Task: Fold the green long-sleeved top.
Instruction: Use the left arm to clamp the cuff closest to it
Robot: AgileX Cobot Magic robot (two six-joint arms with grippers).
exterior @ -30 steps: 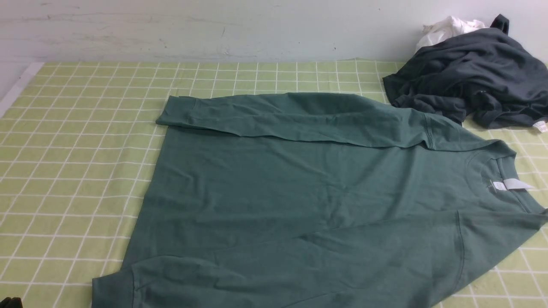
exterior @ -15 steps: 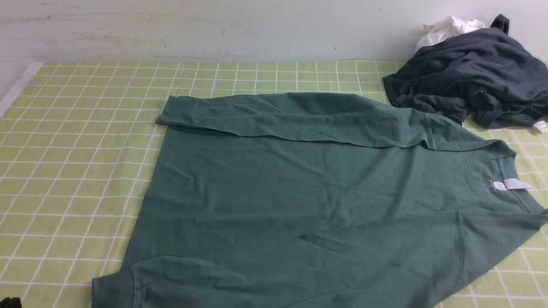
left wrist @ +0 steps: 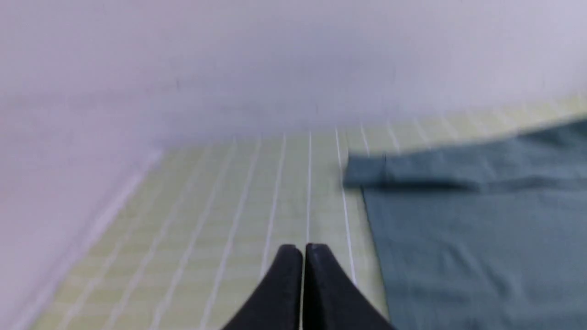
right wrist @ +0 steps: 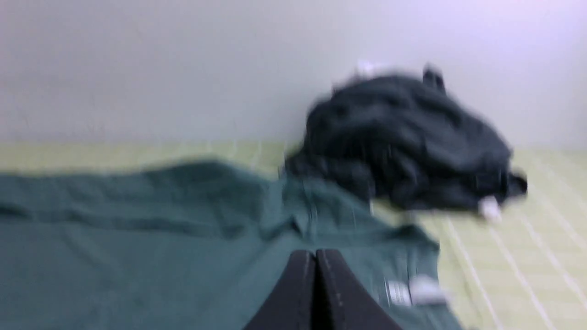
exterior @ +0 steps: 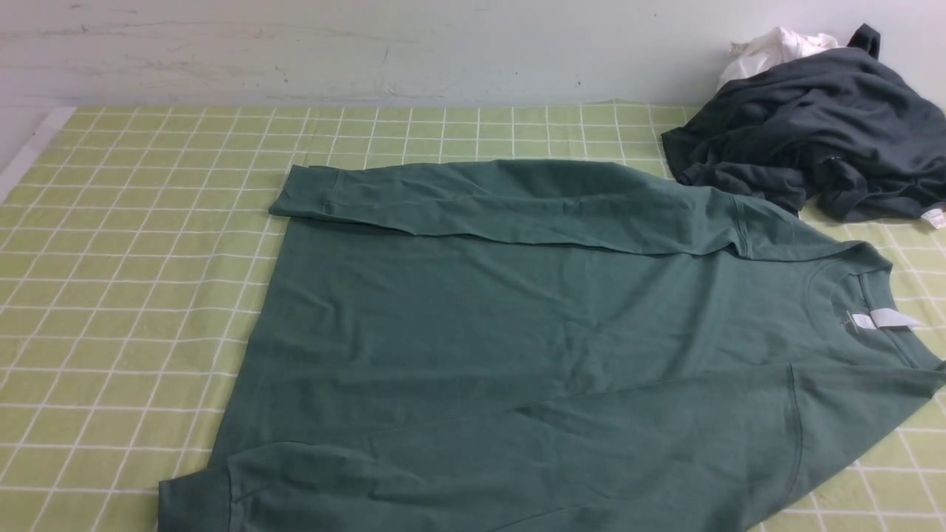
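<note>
Green long-sleeved top [exterior: 517, 332] flat, far sleeve [exterior: 480, 196] and near sleeve [exterior: 517, 458] laid in, body folds remain; my left claw [left wrist: 302, 250] and right claw [right wrist: 315, 254] closed, empty.

Scuffed white wall [exterior: 369, 52], green checked tablecloth [exterior: 133, 244]

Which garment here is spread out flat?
The green top, with its sleeves folded in over the body. The dark grey garment and the white cloth sit crumpled in the far right corner.

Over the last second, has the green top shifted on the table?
No. The green long-sleeved top lies on the same squares of the checked cloth.
</note>
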